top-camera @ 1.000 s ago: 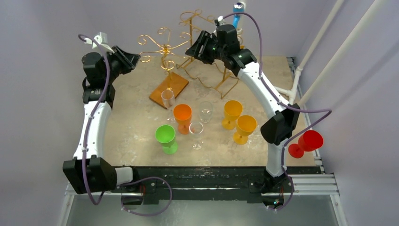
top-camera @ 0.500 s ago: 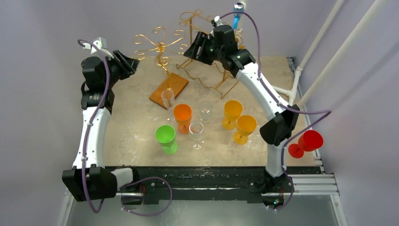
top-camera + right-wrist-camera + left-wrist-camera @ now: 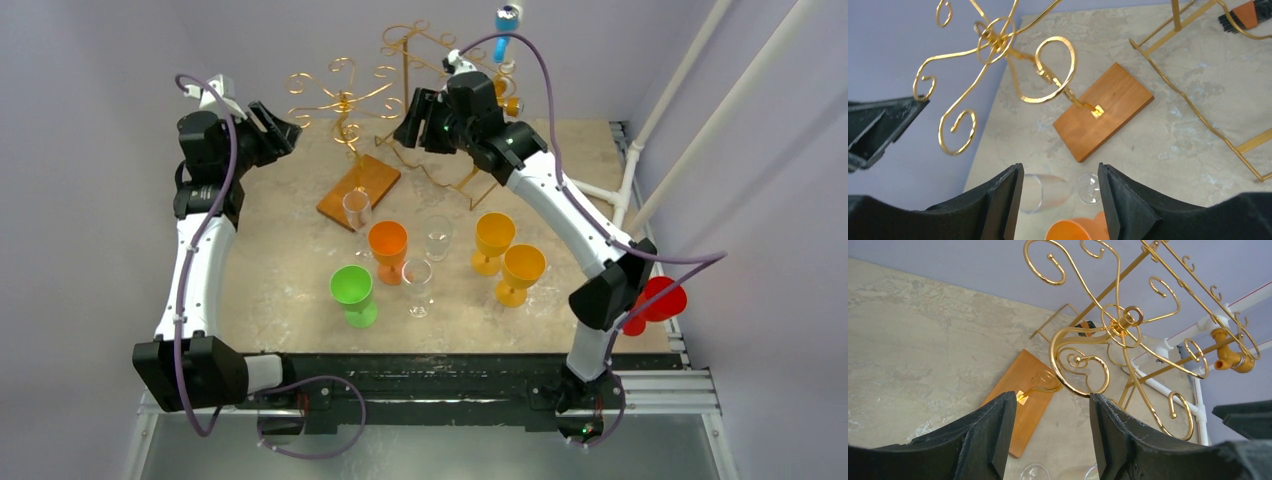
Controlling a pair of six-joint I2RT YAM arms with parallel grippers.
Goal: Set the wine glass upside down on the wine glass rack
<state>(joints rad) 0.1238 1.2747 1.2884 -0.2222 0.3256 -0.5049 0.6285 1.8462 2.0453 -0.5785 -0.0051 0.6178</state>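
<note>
A gold scroll wine glass rack (image 3: 343,98) stands on a wooden base (image 3: 359,189) at the back of the table. It also shows in the left wrist view (image 3: 1108,335) and the right wrist view (image 3: 998,50). A clear wine glass (image 3: 357,208) stands upright just in front of the base, and shows below my right fingers (image 3: 1040,192). My left gripper (image 3: 277,126) is open and empty, raised left of the rack (image 3: 1053,405). My right gripper (image 3: 413,106) is open and empty, raised right of the rack (image 3: 1060,172).
A second gold rack (image 3: 440,60) stands behind, with a blue pipe fitting on the wall behind it. Orange (image 3: 388,243), green (image 3: 353,293), two yellow (image 3: 493,238) (image 3: 522,270) and two more clear glasses (image 3: 437,236) (image 3: 417,285) stand mid-table. A red glass (image 3: 660,298) sits at the right edge.
My right gripper has moved slightly toward the front, and its elbow has swung right in front of the red glass. My left gripper has shifted slightly. It has opened, and the right stays open.
</note>
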